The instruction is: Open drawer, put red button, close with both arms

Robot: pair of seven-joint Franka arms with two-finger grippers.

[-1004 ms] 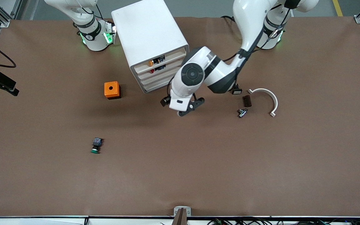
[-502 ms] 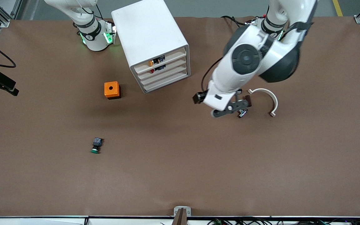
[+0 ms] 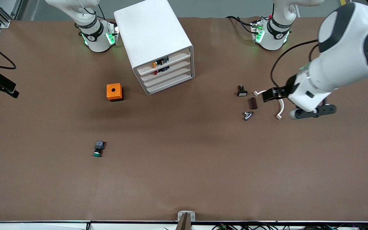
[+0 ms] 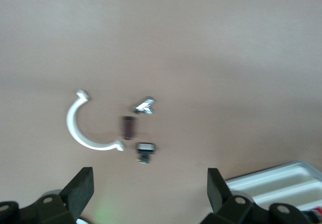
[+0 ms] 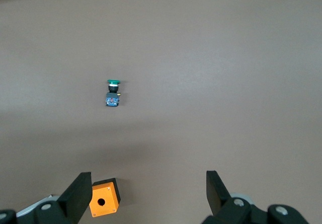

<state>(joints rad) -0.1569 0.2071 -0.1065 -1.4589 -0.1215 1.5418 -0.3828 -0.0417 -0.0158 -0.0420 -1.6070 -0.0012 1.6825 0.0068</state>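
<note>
Ana: Red cap shows in the drawer (image 3: 171, 68), second from the top of the cabinet (image 3: 152, 32), and it looks shut. So the red button (image 3: 155, 72) lies inside.

Ben: And the pincers?

Ana: Left pincer (image 3: 272, 95) hangs over the surface (image 3: 184, 159) by a white curved piece (image 4: 69, 121), fingers apart, empty. Right pincer (image 5: 147, 183) waits high off to the side of the orange box (image 5: 104, 198), also apart.

Ben: The button is probably hard, light plastic. Grip the black body, not the smooth cap.
</note>
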